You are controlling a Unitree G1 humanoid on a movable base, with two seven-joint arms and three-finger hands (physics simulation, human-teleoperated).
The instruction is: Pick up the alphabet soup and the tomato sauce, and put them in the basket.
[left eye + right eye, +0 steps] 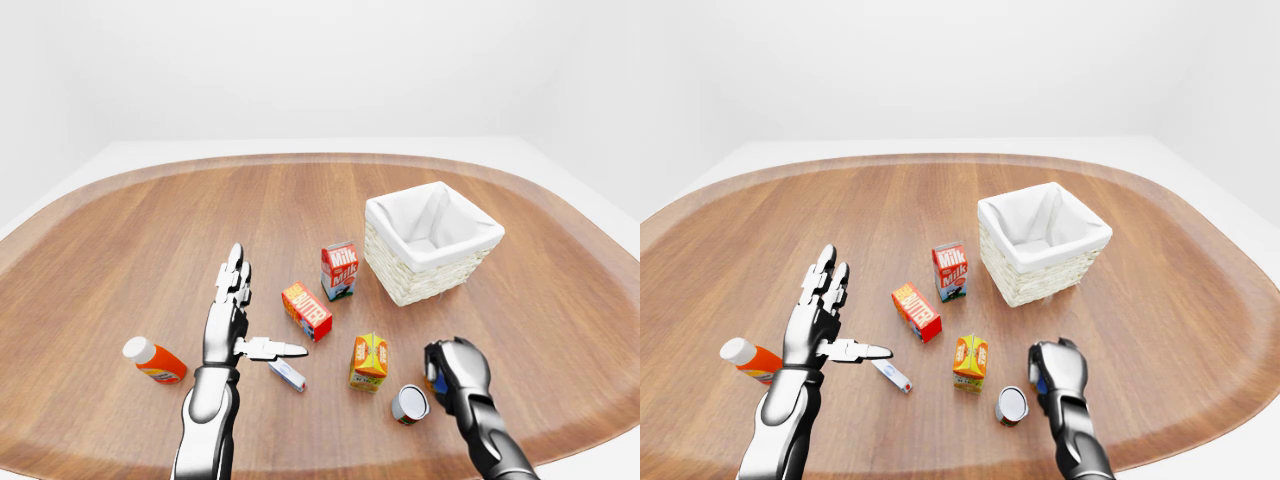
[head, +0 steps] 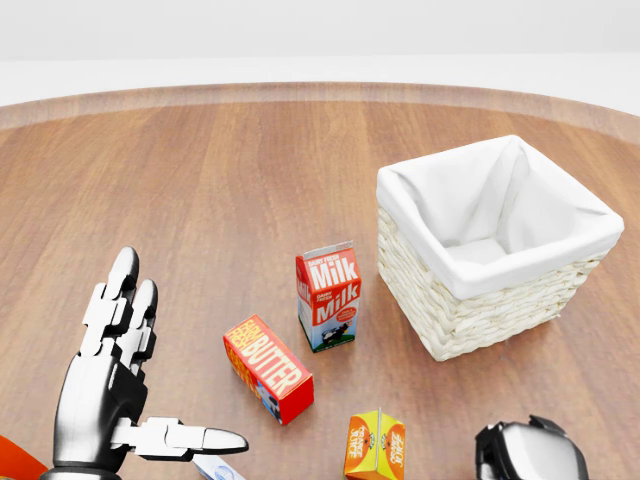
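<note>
In the left-eye view, my right hand sits low at the right with its fingers curled round an upright can with a blue label, the alphabet soup, mostly hidden by the hand. Just left of it a second can, the tomato sauce, stands upright showing its grey top. The white-lined wicker basket stands higher up at the right, with nothing showing inside. My left hand hovers open at the left, fingers straight and thumb out to the right, holding nothing.
Between the hands and the basket stand a milk carton, a red butter box and an orange juice carton. A small tube lies under the left thumb. An orange bottle lies at the far left on the round wooden table.
</note>
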